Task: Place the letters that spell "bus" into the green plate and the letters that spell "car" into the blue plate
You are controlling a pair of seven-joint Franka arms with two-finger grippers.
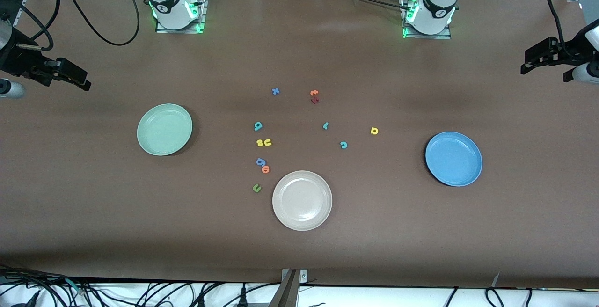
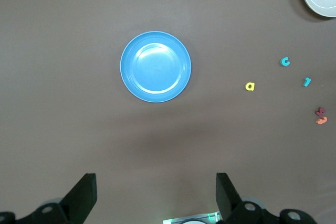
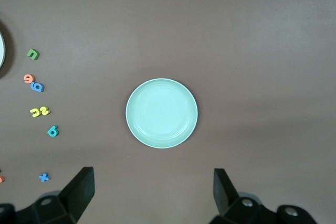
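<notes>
While both hands hang released, every plate lies bare.
Left hand (image 2: 155,198) over blue plate (image 1: 453,158), right hand (image 3: 152,195) over green plate (image 1: 164,129); beige plate (image 1: 302,200) cut off in wrist views; letters (image 1: 264,142) lie loose mid-desk.

1. Brown table (image 1: 299,54), matte covering.
2. Green plate (image 1: 164,129) toward the right arm's end; blue plate (image 1: 453,158) toward the left arm's end; beige plate (image 1: 302,200) between them, nearest the front camera.
3. Foam letters scattered mid-table: blue x (image 1: 275,91), orange t (image 1: 314,93) touching a dark red letter (image 1: 314,101).
4. Teal b (image 1: 258,126), yellow s (image 1: 260,142) and yellow u (image 1: 267,142) side by side.
5. Blue g (image 1: 260,161), orange e (image 1: 266,169), green u (image 1: 256,187) near the beige plate.
6. Teal r (image 1: 325,125), teal c (image 1: 343,144), yellow a (image 1: 374,130).
</notes>
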